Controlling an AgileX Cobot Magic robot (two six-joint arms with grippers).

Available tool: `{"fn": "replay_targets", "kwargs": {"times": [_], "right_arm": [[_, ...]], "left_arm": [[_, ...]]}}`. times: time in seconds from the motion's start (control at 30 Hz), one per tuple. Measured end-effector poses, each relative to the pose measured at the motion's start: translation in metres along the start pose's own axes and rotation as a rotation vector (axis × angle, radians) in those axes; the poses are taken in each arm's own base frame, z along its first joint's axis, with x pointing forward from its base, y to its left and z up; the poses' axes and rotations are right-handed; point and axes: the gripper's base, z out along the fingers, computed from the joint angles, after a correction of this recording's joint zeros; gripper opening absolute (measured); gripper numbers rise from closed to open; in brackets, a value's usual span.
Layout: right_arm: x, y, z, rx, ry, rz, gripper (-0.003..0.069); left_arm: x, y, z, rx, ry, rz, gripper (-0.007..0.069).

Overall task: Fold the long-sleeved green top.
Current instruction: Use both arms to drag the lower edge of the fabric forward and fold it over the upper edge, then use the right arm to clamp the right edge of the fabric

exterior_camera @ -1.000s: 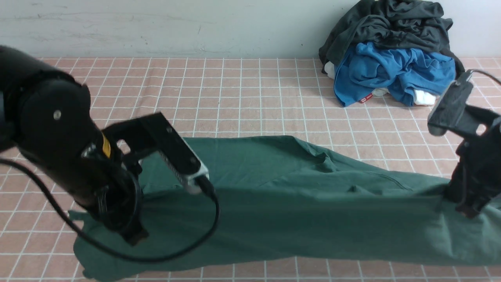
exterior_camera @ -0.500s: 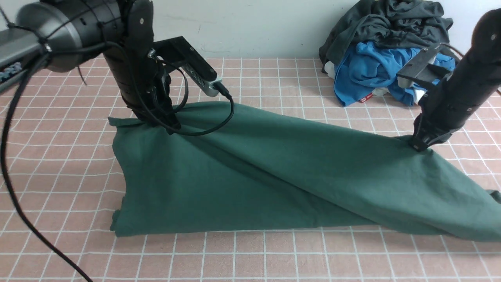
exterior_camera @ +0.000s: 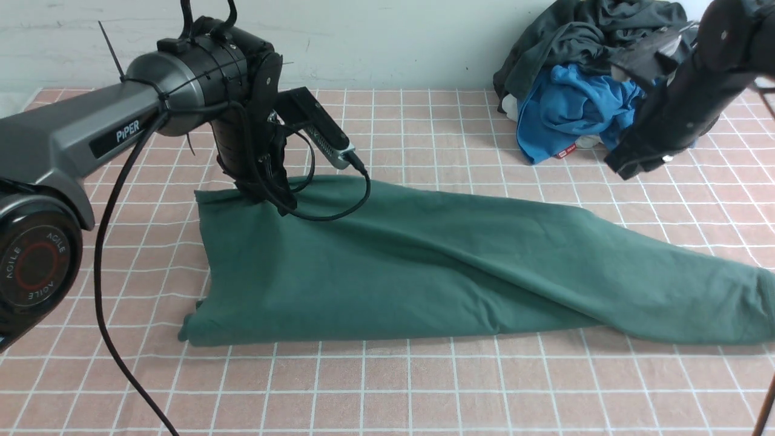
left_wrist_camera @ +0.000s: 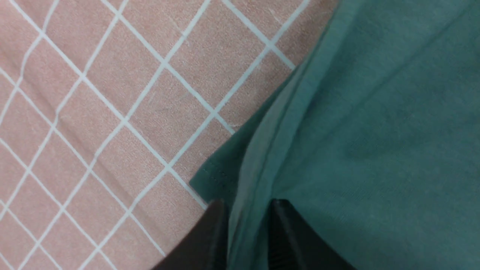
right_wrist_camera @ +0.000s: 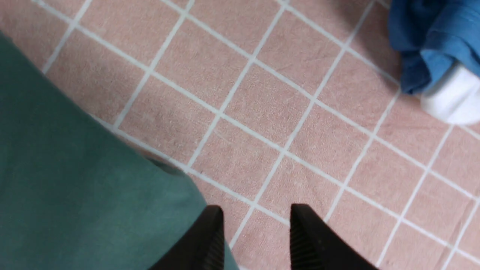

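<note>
The green long-sleeved top (exterior_camera: 424,272) lies spread on the pink checked counter (exterior_camera: 424,387), folded over on itself into a long wedge. At its far corner the left gripper (exterior_camera: 269,198) opens to let go of the cloth. From the front its tips are lost against the arm. The left wrist view makes it plain: the left gripper (left_wrist_camera: 247,210) has its jaws a little apart, astride the top's stitched hem (left_wrist_camera: 210,176), a doubled ridge of fabric running up between them.

The right gripper (exterior_camera: 629,166) hangs above the top's far edge, clear of it. Its own camera shows the jaws of the right gripper (right_wrist_camera: 257,213) well apart with only bare counter between them, one fingertip (right_wrist_camera: 210,225) over the green edge.

Beyond the top, by the wall, a blue garment (exterior_camera: 575,115) sits heaped under a dark grey one (exterior_camera: 605,36). The right wrist view catches something white (right_wrist_camera: 453,99) tucked beside the blue. A small red label (exterior_camera: 567,152) there is too small to read. The left arm (exterior_camera: 72,139) reads "PiPER"; its base joint (exterior_camera: 33,266) reads "AGILE".
</note>
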Motion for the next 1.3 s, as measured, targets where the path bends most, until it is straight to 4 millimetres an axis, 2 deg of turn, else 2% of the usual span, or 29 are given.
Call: {"fn": "replay_targets", "kwargs": {"times": [0.07, 0.1, 0.13, 0.2, 0.27, 0.4, 0.47, 0.53, 0.57, 0.63, 0.67, 0.73, 0.87, 1.03, 1.13, 1.3], "right_arm": [[0.002, 0.001, -0.015, -0.022, 0.042, 0.042, 0.0316], [0.002, 0.001, -0.017, -0.023, 0.038, 0.045, 0.0319], [0.002, 0.003, -0.03, -0.044, 0.04, 0.067, 0.0333], [0.002, 0.005, -0.037, -0.061, 0.028, 0.087, 0.0339], [0.007, 0.012, -0.051, -0.106, 0.01, 0.128, 0.0342], [0.032, 0.027, -0.058, -0.161, 0.06, 0.16, 0.034], [0.054, 0.035, -0.054, -0.179, 0.129, 0.184, 0.033], [0.063, 0.037, -0.054, -0.179, 0.153, 0.196, 0.0325], [0.083, 0.039, -0.05, -0.165, 0.209, 0.228, 0.0315], [0.101, 0.036, -0.047, -0.137, 0.232, 0.268, 0.0307], [0.102, 0.037, -0.047, -0.134, 0.233, 0.27, 0.0307], [0.125, 0.026, -0.044, -0.085, 0.238, 0.338, 0.0303], [0.148, 0.001, -0.039, -0.025, 0.235, 0.47, 0.0303], [0.172, -0.034, -0.033, 0.019, 0.222, 0.616, 0.0315], [0.18, -0.041, -0.028, 0.019, 0.233, 0.65, 0.0335], [0.184, -0.042, -0.011, -0.002, 0.274, 0.651, 0.0354]], "left_arm": [[-0.001, 0.001, -0.001, -0.008, -0.005, -0.034, 0.0232], [-0.001, 0.001, -0.001, -0.009, -0.006, -0.038, 0.0239], [-0.001, 0.002, -0.003, -0.007, 0.002, -0.075, 0.0292], [-0.001, 0.003, -0.005, -0.004, 0.012, -0.107, 0.0328], [0.001, 0.003, -0.015, 0.025, 0.043, -0.19, 0.0384], [0.004, -0.005, -0.035, 0.156, 0.067, -0.282, 0.0398], [0.003, -0.012, -0.04, 0.233, 0.046, -0.294, 0.0375], [0.003, -0.016, -0.04, 0.271, 0.038, -0.295, 0.0358], [0.005, -0.025, -0.034, 0.337, 0.043, -0.293, 0.0311], [0.009, -0.035, -0.026, 0.39, 0.066, -0.286, 0.0252], [0.01, -0.036, -0.025, 0.395, 0.07, -0.284, 0.0245], [0.021, -0.048, -0.012, 0.44, 0.128, -0.272, 0.0148], [0.037, -0.064, 0.005, 0.483, 0.214, -0.261, 0.0027], [0.05, -0.073, 0.015, 0.492, 0.273, -0.244, -0.0004], [0.052, -0.074, 0.016, 0.489, 0.279, -0.24, -0.0004], [0.052, -0.074, 0.016, 0.488, 0.28, -0.24, -0.0004]]}}
